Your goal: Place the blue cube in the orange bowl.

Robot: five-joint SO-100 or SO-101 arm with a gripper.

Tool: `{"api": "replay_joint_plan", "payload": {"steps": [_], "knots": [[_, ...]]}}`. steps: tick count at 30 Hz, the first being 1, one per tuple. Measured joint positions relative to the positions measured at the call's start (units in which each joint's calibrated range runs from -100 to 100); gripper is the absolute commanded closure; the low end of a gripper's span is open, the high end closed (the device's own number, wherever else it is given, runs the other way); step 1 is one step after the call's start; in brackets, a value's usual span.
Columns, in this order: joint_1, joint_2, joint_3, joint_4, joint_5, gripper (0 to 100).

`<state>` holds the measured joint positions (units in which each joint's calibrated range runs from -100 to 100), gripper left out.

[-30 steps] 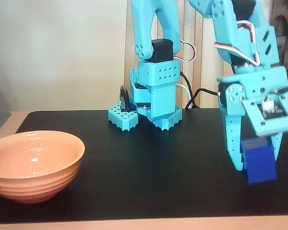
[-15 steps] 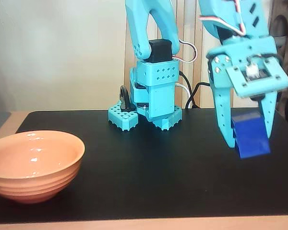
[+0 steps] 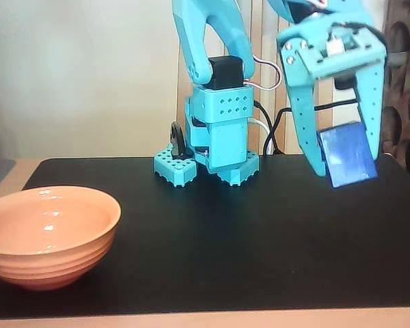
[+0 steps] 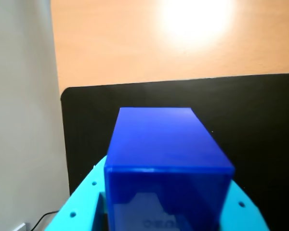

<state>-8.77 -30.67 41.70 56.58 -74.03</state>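
My turquoise gripper (image 3: 348,167) is shut on the blue cube (image 3: 347,155) and holds it a little above the black mat at the right of the fixed view. In the wrist view the blue cube (image 4: 166,159) fills the lower middle, held between the turquoise fingers (image 4: 84,202). The orange bowl (image 3: 48,236) stands on the mat at the front left of the fixed view, far from the gripper and empty. The bowl does not show in the wrist view.
The arm's turquoise base (image 3: 208,154) stands at the back middle of the black mat (image 3: 246,239), with cables behind it. A dark perforated object (image 3: 403,89) stands at the right edge. In the wrist view a wooden table top lies beyond the mat's edge.
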Motion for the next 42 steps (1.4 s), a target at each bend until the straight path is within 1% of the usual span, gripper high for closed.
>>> {"api": "replay_joint_plan", "payload": {"steps": [8,11,20,31,42], "knots": [[3.75,-4.16,0.0,3.87,0.05,86],[6.19,-5.95,0.0,5.72,1.57,86],[11.91,-9.94,0.0,11.8,3.29,86],[24.85,-14.1,0.0,18.58,8.36,86],[36.29,-14.1,0.0,19.29,12.64,86]]}}
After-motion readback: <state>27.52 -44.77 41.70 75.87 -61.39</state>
